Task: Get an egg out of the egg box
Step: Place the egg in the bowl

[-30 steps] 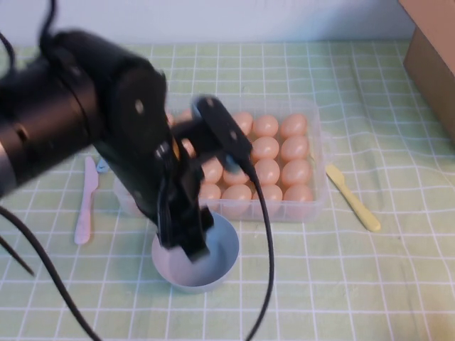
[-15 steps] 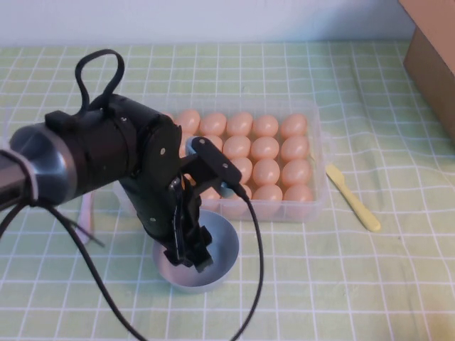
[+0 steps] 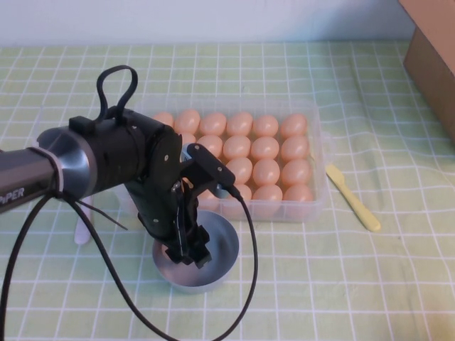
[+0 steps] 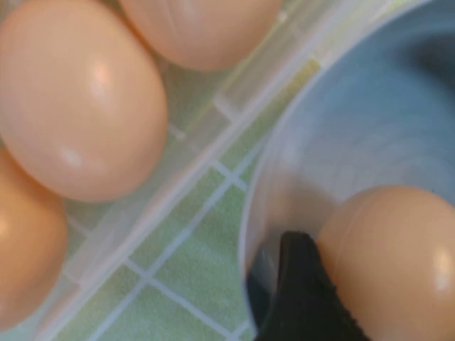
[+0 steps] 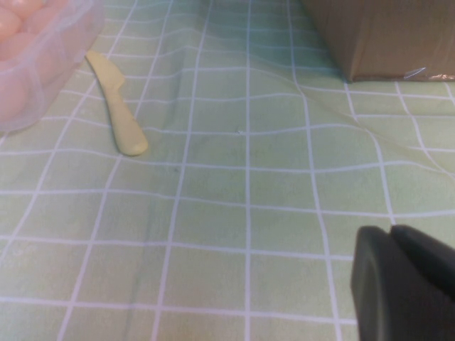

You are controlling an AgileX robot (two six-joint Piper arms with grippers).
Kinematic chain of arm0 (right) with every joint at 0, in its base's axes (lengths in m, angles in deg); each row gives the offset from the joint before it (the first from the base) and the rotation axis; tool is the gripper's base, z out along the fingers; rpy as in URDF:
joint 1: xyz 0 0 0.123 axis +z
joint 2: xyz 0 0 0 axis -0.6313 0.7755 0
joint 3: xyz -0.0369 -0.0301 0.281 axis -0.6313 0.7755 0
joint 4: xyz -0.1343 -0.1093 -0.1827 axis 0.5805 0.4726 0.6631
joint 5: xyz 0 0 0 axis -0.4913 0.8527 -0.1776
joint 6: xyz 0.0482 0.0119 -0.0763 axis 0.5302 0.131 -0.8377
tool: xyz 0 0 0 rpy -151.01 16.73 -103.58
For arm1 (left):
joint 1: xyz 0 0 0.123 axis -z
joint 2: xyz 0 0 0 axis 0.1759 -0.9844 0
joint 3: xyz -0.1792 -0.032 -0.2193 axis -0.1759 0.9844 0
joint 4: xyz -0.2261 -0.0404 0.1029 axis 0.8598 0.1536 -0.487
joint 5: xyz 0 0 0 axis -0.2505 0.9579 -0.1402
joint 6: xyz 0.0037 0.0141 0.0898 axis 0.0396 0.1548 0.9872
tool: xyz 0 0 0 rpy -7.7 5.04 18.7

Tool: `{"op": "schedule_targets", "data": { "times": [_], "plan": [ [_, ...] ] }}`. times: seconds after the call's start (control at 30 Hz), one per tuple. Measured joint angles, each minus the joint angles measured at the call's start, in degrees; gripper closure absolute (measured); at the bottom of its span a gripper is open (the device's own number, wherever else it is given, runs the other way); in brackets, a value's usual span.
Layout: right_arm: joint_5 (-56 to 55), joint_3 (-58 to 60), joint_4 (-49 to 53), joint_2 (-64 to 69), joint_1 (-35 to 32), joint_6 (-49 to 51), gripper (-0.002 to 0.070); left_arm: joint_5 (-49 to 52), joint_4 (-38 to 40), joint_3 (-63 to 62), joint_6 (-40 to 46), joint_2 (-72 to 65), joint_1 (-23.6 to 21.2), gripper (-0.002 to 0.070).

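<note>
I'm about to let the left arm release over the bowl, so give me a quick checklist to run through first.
1. Left gripper inside the bowl: ok.
2. Egg at the left gripper, over the bowl's floor, out of the egg box: ok.
3. Egg touching the bowl's floor: cannot tell.
4. Left gripper's hold on the egg: cannot tell; only one fingertip shows beside it.
5. Bowl close beside the egg box wall, not on it: ok.
6. Right gripper parked, well away from the yellow knife: ok.
</note>
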Motion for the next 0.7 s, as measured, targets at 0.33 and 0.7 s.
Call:
{"op": "schedule_targets", "data": {
  "times": [0.33, 0.7],
  "plan": [
    [0.0, 0.0, 0.0, 0.0, 0.0, 0.0, 0.0694, -1.4, 0.0, 0.0, 0.0, -1.4, 0.0, 0.0265],
    [0.0, 0.0, 0.0, 0.0, 0.0, 0.0, 0.0694, -1.4, 0.0, 0.0, -2.3, 0.1, 0.0, 0.0125]
  ]
}}
